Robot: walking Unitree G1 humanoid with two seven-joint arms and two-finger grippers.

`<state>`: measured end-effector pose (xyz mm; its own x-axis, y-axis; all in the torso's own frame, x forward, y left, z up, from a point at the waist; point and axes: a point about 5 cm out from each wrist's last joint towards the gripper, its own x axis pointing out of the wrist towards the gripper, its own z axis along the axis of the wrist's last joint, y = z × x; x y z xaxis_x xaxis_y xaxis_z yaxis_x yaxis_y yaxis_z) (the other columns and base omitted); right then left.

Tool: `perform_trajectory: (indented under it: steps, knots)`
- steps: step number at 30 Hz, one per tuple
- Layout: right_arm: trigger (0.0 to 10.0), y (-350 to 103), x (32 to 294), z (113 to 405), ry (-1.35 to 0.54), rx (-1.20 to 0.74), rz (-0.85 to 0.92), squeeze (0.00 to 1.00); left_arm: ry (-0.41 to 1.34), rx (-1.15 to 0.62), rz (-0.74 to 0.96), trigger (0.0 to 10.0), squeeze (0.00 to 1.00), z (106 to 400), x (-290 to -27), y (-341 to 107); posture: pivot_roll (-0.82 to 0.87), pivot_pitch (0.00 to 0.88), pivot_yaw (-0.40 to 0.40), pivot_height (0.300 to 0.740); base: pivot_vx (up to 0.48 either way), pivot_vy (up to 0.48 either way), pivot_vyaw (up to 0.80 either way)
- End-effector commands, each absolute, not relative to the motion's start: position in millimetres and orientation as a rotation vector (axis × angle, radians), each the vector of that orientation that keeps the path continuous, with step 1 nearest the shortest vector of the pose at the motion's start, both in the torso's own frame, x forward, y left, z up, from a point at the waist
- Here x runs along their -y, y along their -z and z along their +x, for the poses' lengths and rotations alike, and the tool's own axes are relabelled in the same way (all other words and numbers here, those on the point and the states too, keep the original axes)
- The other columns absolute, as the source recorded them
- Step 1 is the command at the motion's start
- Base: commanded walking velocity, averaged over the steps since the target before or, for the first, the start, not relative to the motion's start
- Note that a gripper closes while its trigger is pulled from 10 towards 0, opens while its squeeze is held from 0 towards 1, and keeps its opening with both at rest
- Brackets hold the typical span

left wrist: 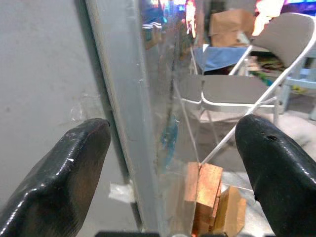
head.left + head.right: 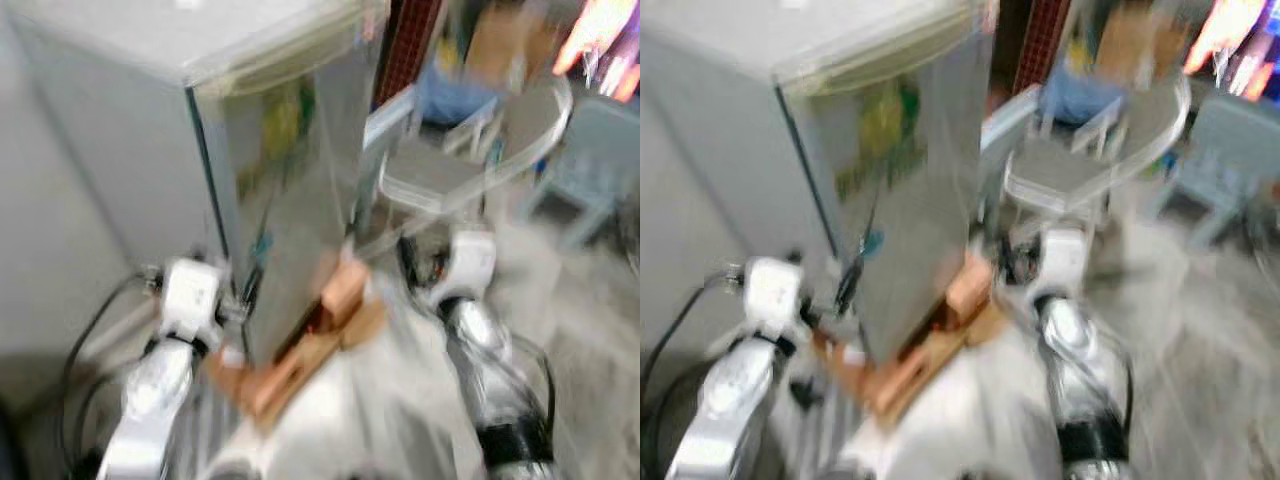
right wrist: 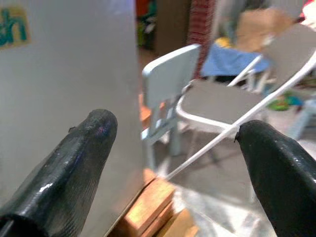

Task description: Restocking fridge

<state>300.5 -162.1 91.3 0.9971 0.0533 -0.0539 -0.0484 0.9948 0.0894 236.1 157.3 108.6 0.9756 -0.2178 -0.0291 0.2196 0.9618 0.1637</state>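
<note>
Left eye view: the picture is blurred. A small grey fridge (image 2: 285, 190) stands straight ahead with its door shut, a green and yellow sticker (image 2: 285, 120) on the door. It rests on wooden blocks (image 2: 300, 345) that stick out beneath its front. The left arm (image 2: 165, 370) rises on the left side of the fridge and the right arm (image 2: 475, 330) on the right side, both low and near its base. To the right of the fridge stands a grey folding chair (image 2: 450, 165), and beyond it a pale blue piece of furniture (image 2: 595, 160).

Right eye view: the same scene, equally smeared. The fridge door (image 2: 905, 190) faces the camera, with the blocks under it and the chair just beside it to the right.

Left wrist view: the left gripper (image 1: 173, 168) has its two black fingers (image 1: 64, 173) spread wide. Between them runs the front corner of the fridge, the grey side wall on one side and the shiny door face on the other. The wooden blocks lie at the foot of the door, and the folding chair stands behind.

Right wrist view: the right gripper (image 3: 182, 163) is also spread wide, holding nothing. The fridge door with a corner of its sticker is beside one finger; a small pale blue chair (image 3: 165, 94) and the folding chair stand between the fingers farther off.
</note>
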Motion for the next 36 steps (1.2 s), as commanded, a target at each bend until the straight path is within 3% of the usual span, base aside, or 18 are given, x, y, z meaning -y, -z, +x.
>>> perform_trajectory:
  steps: [1,14,27,36]
  knots:
    - [10.0,-95.1,155.1,302.3,-0.079,-0.048,0.094,0.0,0.194,-0.006,0.18,10.0,0.0,235.0,-162.3,-110.6,0.16,0.03,-0.09,0.74,0.0,0.0,-0.8]
    - [10.0,-93.1,152.2,300.7,-0.092,-0.058,0.096,0.0,0.181,-0.026,0.164,10.0,0.0,228.2,-164.1,-107.7,0.17,0.031,-0.094,0.74,0.0,0.05,-0.78]
    - [10.0,-93.5,152.1,301.2,-0.093,-0.058,0.097,0.0,0.179,-0.024,0.177,10.0,0.0,228.2,-165.3,-108.6,0.17,0.036,-0.095,0.74,0.0,0.074,0.0]
    - [10.0,-93.2,152.3,300.5,-0.095,-0.063,0.095,0.0,0.215,-0.044,0.166,10.0,0.0,223.5,-163.0,-106.4,0.17,0.043,-0.097,0.74,0.0,0.45,-0.62]
